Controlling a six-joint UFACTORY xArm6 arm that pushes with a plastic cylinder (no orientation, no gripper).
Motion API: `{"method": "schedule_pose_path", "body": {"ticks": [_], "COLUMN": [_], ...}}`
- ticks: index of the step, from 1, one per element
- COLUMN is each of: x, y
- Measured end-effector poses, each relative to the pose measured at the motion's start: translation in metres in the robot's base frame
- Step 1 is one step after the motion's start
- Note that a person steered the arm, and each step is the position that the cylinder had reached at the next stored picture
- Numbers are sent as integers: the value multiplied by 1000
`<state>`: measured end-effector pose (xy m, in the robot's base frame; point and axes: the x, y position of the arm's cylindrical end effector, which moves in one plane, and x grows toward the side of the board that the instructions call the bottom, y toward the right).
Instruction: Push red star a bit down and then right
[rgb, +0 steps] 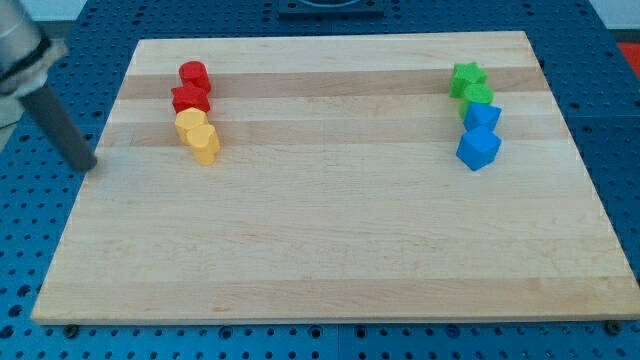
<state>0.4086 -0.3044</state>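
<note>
My tip (84, 165) sat out at the view's left, just at the bench (320, 260) edge, well clear of every block. No jaws on this rig to speak of, only the bare rod, and it touched nothing.

The red star (190, 98) was in the left-hand column near the view's top, wedged between the red cylinder (193, 74) above it and the yellow block (189, 122) below, touching or very nearly touching both. Under that one sat a yellow heart (205, 143). Far over at the view's right stood the green star (466, 76), a second green block (477, 95) and two blue blocks (483, 117) (478, 148), none of them involved.

By my reading this was the approach step; the star had not been pushed. The awkward part came next: a downward shove needs the tip above the star, where the cylinder sat tight against it, and the yellow blocks stood straight in the path. The tip lay lower than the star and to its left, better placed for the rightward push than the downward one.
</note>
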Motion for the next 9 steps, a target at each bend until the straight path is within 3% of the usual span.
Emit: {"method": "schedule_pose_path", "body": {"ticks": [1,2,3,5,6,8,9], "x": [-84,-141,-159,-145,-102,-86,-86], "y": [8,43,116,38,58,159,109]}}
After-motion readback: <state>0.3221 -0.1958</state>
